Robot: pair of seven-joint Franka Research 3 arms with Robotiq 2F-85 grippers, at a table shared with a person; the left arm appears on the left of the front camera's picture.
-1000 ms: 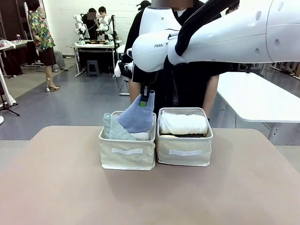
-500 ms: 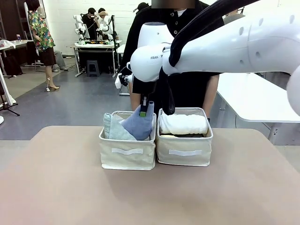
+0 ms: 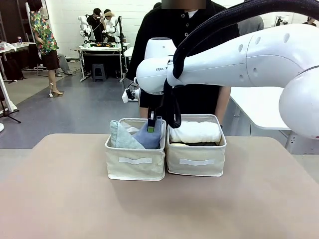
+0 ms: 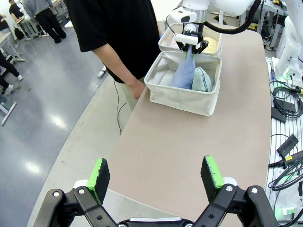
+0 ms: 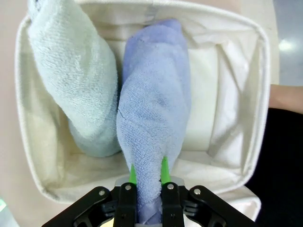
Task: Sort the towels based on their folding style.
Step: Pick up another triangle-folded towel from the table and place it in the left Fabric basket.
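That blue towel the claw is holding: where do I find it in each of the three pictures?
Front view: the light blue towel stands in the left bin, under the right claw.
Left wrist view: far off, top centre, in the nearer bin.
Right wrist view: centre, running down into the claw.
Shared landmark: the pale grey-green towel beside it.

Dark towel (image 3: 192, 144) under white roll (image 3: 195, 132) in right bin (image 3: 195, 162) mostly hidden, blue cone's (image 5: 152, 137) tip buried btwn right gripper (image 5: 147, 176) pads, person's hand (image 4: 137, 88) partly behind left bin (image 4: 181, 96) wall
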